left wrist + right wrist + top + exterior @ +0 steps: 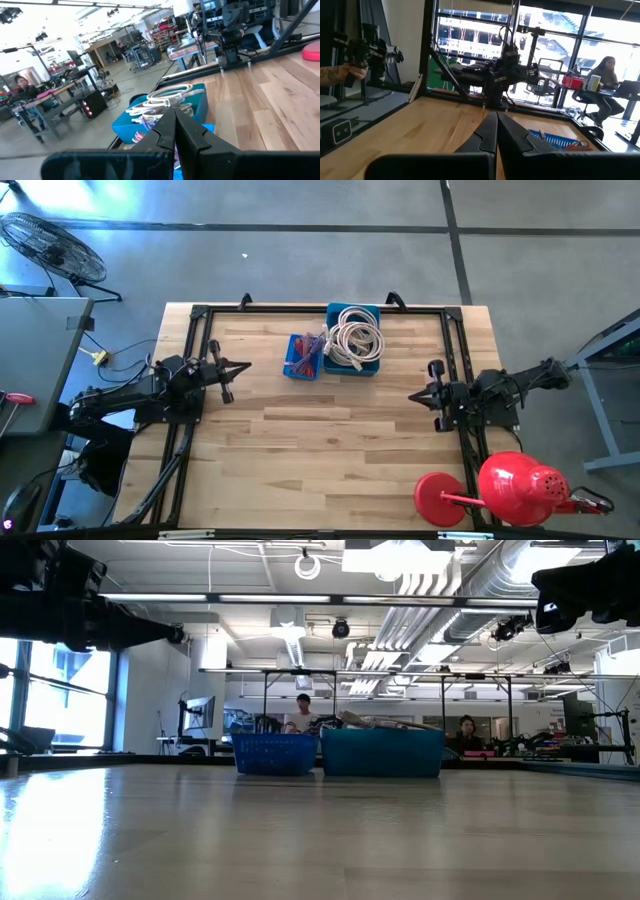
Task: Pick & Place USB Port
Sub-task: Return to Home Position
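Your left gripper (240, 367) pressed together and empty by the table's (330, 450) left edge, right gripper (414, 396) likewise by its right edge, white cables (355, 338) coiled in the blue bin (352, 370) mid far edge, no single heading.

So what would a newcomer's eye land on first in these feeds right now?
Probably the two bins side by side at the far edge of the table: the larger bin heaped with white cables, the small blue basket with coloured cables. Next, the bright red object at the near right corner. The left hand and right hand sit shut at either side.
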You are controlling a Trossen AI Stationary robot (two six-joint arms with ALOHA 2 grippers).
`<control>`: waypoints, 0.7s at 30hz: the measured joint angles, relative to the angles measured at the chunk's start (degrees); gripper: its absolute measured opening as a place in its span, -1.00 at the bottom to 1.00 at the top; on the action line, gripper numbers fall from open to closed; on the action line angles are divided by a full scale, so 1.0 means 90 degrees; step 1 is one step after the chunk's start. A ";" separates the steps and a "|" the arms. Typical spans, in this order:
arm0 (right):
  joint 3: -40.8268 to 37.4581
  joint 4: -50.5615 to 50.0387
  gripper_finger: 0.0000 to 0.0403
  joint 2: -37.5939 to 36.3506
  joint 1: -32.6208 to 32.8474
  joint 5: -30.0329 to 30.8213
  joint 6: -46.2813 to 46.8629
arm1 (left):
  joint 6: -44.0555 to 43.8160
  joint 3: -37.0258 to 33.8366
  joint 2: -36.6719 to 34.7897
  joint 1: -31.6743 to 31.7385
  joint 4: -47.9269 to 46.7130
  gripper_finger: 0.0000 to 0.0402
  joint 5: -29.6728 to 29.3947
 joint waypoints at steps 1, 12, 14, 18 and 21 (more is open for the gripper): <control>0.0001 -0.0028 -1.00 0.0001 0.0002 0.0000 -0.0007 | 0.0024 0.0001 0.0000 0.0000 0.0000 -1.00 0.0033; 0.0001 -0.0019 -1.00 0.0001 0.0004 -0.0020 -0.0063 | 0.0264 0.0253 -0.0005 0.0000 -0.0030 -1.00 0.0329; 0.0001 -0.0020 -1.00 0.0001 0.0004 -0.0024 -0.0063 | 0.0264 0.0253 0.0000 0.0000 -0.0222 -1.00 0.0329; 0.0001 0.0171 -1.00 0.0001 0.0004 -0.0102 -0.0064 | 0.0161 0.0249 0.0000 -0.0001 -0.0437 -1.00 0.0271; 0.0003 0.0282 -1.00 0.0001 0.0007 -0.0201 -0.0063 | 0.0121 0.0239 0.0002 0.0000 -0.0439 -1.00 0.0278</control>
